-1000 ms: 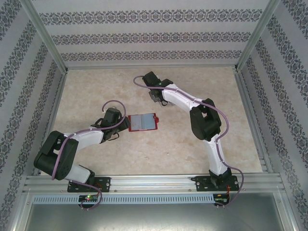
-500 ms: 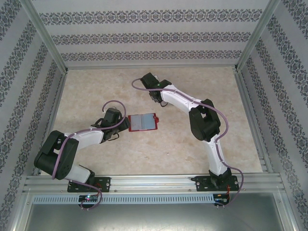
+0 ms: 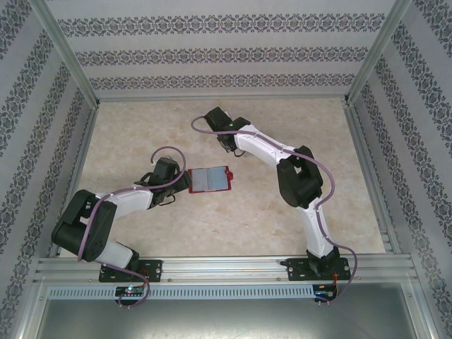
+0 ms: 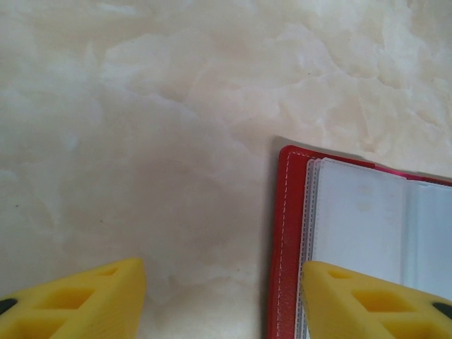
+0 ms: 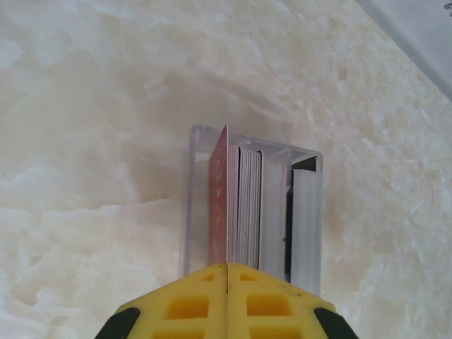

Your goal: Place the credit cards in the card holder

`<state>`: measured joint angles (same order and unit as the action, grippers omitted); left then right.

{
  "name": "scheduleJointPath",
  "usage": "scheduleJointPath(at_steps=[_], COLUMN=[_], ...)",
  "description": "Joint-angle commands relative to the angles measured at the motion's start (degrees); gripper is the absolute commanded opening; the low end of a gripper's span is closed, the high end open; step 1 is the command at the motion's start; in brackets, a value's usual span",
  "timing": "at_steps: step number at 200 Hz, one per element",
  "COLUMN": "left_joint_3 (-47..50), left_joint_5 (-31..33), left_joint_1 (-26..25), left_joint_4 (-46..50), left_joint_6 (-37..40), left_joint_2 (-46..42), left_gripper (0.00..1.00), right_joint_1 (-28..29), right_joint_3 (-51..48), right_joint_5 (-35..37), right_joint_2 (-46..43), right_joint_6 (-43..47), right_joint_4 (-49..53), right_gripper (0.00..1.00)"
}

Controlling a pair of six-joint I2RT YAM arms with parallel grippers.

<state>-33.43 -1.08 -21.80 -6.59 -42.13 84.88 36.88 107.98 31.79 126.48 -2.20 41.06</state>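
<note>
Table (image 4: 141,106): pale, marble-patterned surface across most of the view.
Card holder (image 4: 288,212): red, lying open and flat on the table at the right, its stitched left edge facing the middle.
Inner pockets (image 4: 360,219): grey, see-through sleeves stacked inside the red cover.
Left pincer (image 4: 220,282): jaws apart, nothing between them.
Fingers (image 4: 70,304): yellow; one over bare table at lower left, the other overlapping the card holder's pockets at lower right.
</note>
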Motion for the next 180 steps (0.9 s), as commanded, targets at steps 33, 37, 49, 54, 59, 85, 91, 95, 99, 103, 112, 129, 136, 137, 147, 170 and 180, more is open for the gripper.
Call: scheduleJointPath(at_steps=[33,37,49,54,59,85,91,95,99,103,112,129,136,137,147,170,180], left_joint_3=[-1.8,-2.0,-2.4,-2.4,-2.2,-2.0,-2.3,-2.3,-2.4,-2.3,-2.1,-1.6,-1.6,-1.7,-1.6,-1.2,-1.2], left_joint_5=[-0.6,-0.7,-0.8,-0.8,-0.7,-1.0,-1.2,-1.0,-1.0,-1.1,-1.2,-2.0,-2.5,-2.6,-3.7,-5.1,-6.1], left_joint_1=[-0.7,-0.7,-0.7,-0.7,-0.7,-0.7,-0.7,-0.7,-0.7,-0.7,-0.7,-0.7,-0.7,-0.7,-0.7,-0.7,-0.7], left_joint_4=[1.2,1.4,1.8,1.8,1.5,1.1,1.4,1.6,1.7,1.5,0.9,0.1,-0.2,-0.2,-0.9,-2.4,-2.9], left_joint_6=[1.4,1.4,1.8,1.8,1.7,1.5,1.7,1.8,1.9,1.9,1.8,1.9,2.2,2.2,2.7,2.8,2.9], left_joint_2=[1.6,1.7,1.9,1.8,1.7,2.0,2.1,2.0,1.9,1.8,1.7,1.7,1.7,1.7,1.5,1.8,2.2], left_gripper=[0.6,0.6,0.6,0.6,0.6,0.6,0.6,0.6,0.6,0.6,0.6,0.6,0.6,0.6,0.6,0.6,0.6], right_joint_1=[-0.3,-0.4,-0.4,-0.4,-0.5,-0.9,-1.1,-1.3,-1.4,-1.6,-2.2,-3.9,-4.8,-4.9,-6.4,-10.4,-11.5], right_joint_3=[0.3,0.1,-0.6,-1.0,-1.4,-3.7,-4.6,-5.3,-6.0,-6.7,-8.7,-13.6,-16.4,-16.8,-21.3,-33.0,-36.9], right_joint_5=[-6.4,-6.9,-8.3,-8.8,-9.3,-13.8,-14.8,-15.4,-16.3,-17.3,-20.6,-30.1,-34.9,-35.5,-42.9,-61.4,-66.7], right_joint_2=[-4.7,-5.1,-6.3,-6.9,-7.7,-11.1,-12.1,-12.8,-13.5,-14.2,-16.1,-20.0,-21.7,-21.9,-24.1,-27.2,-27.6], right_joint_6=[-3.1,-3.4,-3.9,-4.1,-4.5,-6.6,-7.2,-7.5,-7.9,-8.4,-9.8,-12.7,-14.2,-14.5,-17.1,-25.2,-28.6], right_joint_4=[1.6,1.5,1.1,0.8,0.4,-1.2,-1.9,-2.4,-3.0,-3.5,-4.8,-7.9,-10.0,-10.3,-14.4,-26.9,-32.4], right_gripper=[0.0,0.0,0.0,0.0,0.0,0.0,0.0,0.0,0.0,0.0,0.0,0.0,0.0,0.0,0.0,0.0,0.0])
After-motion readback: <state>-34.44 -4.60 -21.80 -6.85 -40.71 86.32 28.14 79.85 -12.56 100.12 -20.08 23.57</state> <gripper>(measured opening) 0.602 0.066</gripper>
